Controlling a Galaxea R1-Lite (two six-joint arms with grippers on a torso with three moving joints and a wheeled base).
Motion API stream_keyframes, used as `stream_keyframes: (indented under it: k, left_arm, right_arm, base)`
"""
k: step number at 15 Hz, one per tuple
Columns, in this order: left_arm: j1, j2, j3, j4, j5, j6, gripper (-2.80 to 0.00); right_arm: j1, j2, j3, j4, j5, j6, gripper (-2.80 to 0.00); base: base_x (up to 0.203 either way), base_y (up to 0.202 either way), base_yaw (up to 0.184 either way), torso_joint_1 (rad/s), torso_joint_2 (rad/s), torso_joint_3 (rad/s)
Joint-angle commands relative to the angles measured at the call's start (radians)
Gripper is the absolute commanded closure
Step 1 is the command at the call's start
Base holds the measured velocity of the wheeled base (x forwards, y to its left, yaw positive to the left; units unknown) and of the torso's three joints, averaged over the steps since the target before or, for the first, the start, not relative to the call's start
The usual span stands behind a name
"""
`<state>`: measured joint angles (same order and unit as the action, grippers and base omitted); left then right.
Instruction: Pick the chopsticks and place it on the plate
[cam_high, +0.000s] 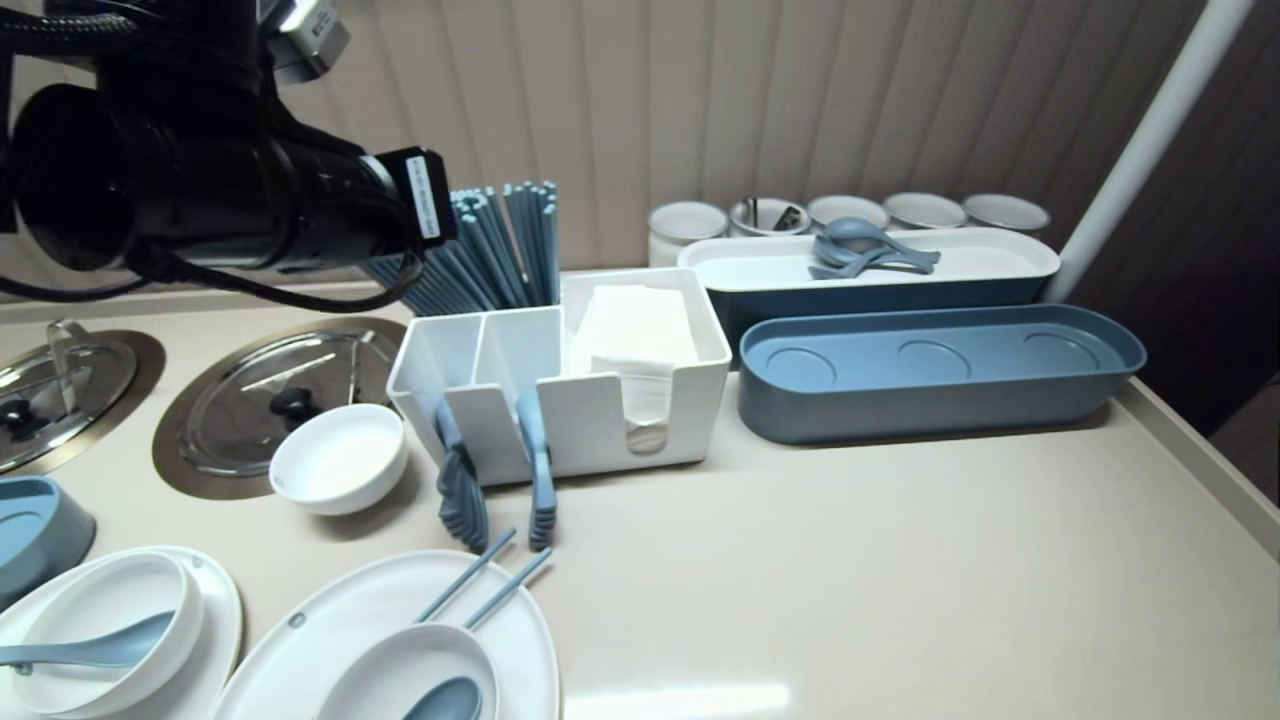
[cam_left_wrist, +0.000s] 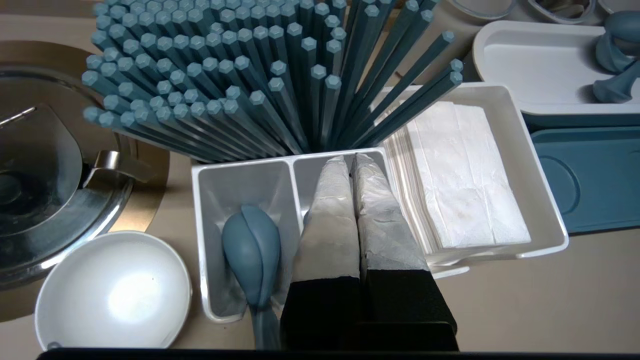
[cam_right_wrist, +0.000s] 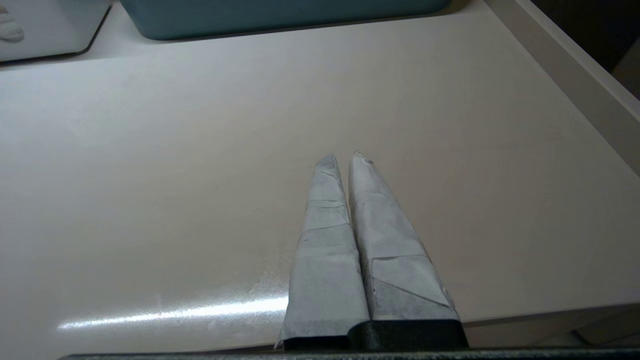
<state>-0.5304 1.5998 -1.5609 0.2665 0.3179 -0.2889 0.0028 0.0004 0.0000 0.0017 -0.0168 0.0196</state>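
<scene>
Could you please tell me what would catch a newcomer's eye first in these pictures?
The fan of blue-grey chopsticks standing at the back of the white organiser stands out most, with the left gripper shut just in front of them, above the compartment next to the one holding blue spoons. White napkins fill the organiser's widest section, and the right gripper, shut, hangs over the counter.

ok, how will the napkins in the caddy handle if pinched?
Probably floppy and light: the napkins are thin stacked sheets, so a pinch may lift several. The caddy walls hem them in, so pushing likely crumples rather than slides them.
</scene>
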Motion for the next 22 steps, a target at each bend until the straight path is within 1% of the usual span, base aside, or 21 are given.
stream_keyframes:
  k: [1, 4, 5, 11, 13, 15, 17, 18, 19, 22]
  left_arm:
    - [-0.034, 0.031, 0.040, -0.054, 0.029, -0.003, 0.00]
    - [-0.052, 0.084, 0.098, -0.271, 0.108, 0.003, 0.00]
    - [-0.054, 0.087, 0.099, -0.279, 0.121, 0.004, 0.00]
    - [-0.062, 0.083, 0.096, -0.279, 0.124, -0.003, 0.00]
    - [-0.061, 0.078, 0.097, -0.273, 0.147, -0.003, 0.00]
    - [-0.060, 0.079, 0.088, -0.234, 0.172, -0.001, 0.00]
    - [-0.057, 0.086, 0.074, -0.222, 0.174, -0.004, 0.00]
    - [-0.057, 0.090, 0.074, -0.222, 0.178, -0.004, -0.58]
    - [-0.057, 0.095, 0.074, -0.222, 0.179, -0.004, -2.80]
    - [-0.052, 0.107, 0.070, -0.235, 0.179, -0.014, -2.80]
  right_arm:
    - [0.000, 0.001, 0.000, 0.000, -0.001, 0.000, 0.00]
    - [0.000, 0.000, 0.000, 0.000, -0.001, 0.002, 0.00]
    - [0.000, 0.000, 0.000, 0.000, 0.000, 0.000, 0.00]
    - [0.000, 0.000, 0.000, 0.000, 0.000, 0.002, 0.00]
    - [0.000, 0.000, 0.000, 0.000, 0.000, 0.002, 0.00]
    - [0.000, 0.000, 0.000, 0.000, 0.000, 0.002, 0.00]
    - [0.000, 0.000, 0.000, 0.000, 0.000, 0.002, 0.00]
    - [0.000, 0.000, 0.000, 0.000, 0.000, 0.002, 0.00]
    - [0.000, 0.000, 0.000, 0.000, 0.000, 0.002, 0.00]
    - [0.000, 0.000, 0.000, 0.000, 0.000, 0.002, 0.00]
  base:
    - [0.000, 0.000, 0.000, 0.000, 0.00, 0.000]
    - [0.000, 0.000, 0.000, 0.000, 0.00, 0.000]
    - [0.000, 0.000, 0.000, 0.000, 0.00, 0.000]
    - [0.000, 0.000, 0.000, 0.000, 0.00, 0.000]
    - [0.000, 0.000, 0.000, 0.000, 0.00, 0.000]
    - [0.000, 0.000, 0.000, 0.000, 0.00, 0.000]
    - [0.000, 0.000, 0.000, 0.000, 0.00, 0.000]
    - [0.000, 0.000, 0.000, 0.000, 0.00, 0.000]
    - [0.000, 0.000, 0.000, 0.000, 0.00, 0.000]
    - [0.000, 0.000, 0.000, 0.000, 0.00, 0.000]
